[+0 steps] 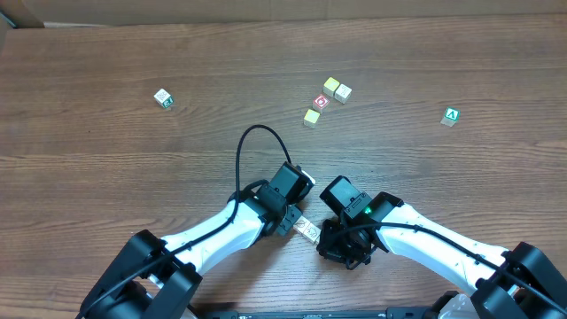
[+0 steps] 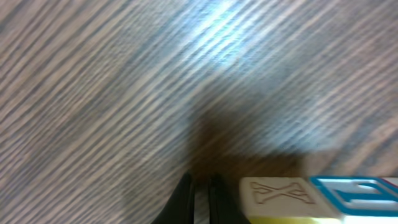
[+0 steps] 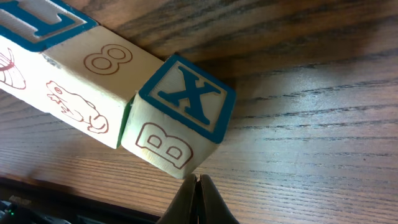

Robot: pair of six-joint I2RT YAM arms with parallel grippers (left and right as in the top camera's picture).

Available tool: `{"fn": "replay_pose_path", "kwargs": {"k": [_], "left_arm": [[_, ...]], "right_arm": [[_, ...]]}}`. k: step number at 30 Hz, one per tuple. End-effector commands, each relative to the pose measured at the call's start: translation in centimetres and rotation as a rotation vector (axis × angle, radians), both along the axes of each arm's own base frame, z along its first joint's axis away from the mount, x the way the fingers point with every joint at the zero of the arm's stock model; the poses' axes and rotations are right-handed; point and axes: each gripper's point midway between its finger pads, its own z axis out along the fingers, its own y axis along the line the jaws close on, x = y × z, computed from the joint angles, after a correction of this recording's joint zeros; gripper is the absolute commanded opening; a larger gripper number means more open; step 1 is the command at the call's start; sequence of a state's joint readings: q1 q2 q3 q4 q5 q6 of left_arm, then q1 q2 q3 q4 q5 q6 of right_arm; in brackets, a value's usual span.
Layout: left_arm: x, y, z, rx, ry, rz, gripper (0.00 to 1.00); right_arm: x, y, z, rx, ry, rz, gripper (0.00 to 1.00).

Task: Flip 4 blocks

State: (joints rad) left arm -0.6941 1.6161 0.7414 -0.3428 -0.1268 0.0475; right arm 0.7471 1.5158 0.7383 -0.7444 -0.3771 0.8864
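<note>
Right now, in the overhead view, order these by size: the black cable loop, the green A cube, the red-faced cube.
1. black cable loop: clearly largest.
2. green A cube and red-faced cube: they look alike, so no ranking between them.

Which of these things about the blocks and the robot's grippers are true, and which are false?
1. The left gripper and the right gripper are both shut and hold nothing. True.
2. The green block with an A sits at the left end of the table. False: it sits far over on the right side.
3. A block with a blue X lies right by the right gripper. True.
4. The red block stands all alone. False: three pale blocks sit close around it.
</note>
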Motion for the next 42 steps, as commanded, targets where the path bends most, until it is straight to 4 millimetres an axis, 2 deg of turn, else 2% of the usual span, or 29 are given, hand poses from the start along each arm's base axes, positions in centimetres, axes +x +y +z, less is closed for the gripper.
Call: {"fn": "replay_pose_path", "kwargs": {"k": [1, 15, 20, 23, 27, 37, 42], "left_arm": [[-0.9, 3.6, -2.7, 0.084, 0.076, 0.090, 0.04], [-0.8, 3.9, -2.8, 0.044, 0.108, 0.116, 0.04], [-0.8, 3.9, -2.8, 0.044, 0.107, 0.116, 0.04], [-0.8, 3.9, -2.8, 0.044, 0.108, 0.116, 0.04], [-1.1, 3.7, -2.8, 0.032, 0.123, 0.106, 0.04], [-1.7, 3.4, -3.0, 0.018, 0.157, 0.093, 0.04], [-2.0, 3.0, -3.0, -0.002, 0.174, 0.071, 0.04]], "right_arm": [[-0.2, -0.1, -0.2, -0.007, 0.001, 0.002, 0.04], [0.2, -0.6, -0.2, -0.034, -0.024, 0.001, 0.04], [0.4, -1.4, 1.0, -0.062, -0.063, -0.005, 0.04], [-0.3, -2.1, 1.5, -0.087, -0.038, -0.039, 0.04], [-0.8, -2.6, 1.4, -0.105, -0.018, -0.044, 0.04], [0.2, -2.1, 1.1, -0.088, -0.059, -0.048, 0.04], [0.5, -1.9, 0.3, -0.099, -0.055, -0.052, 0.04]]}}
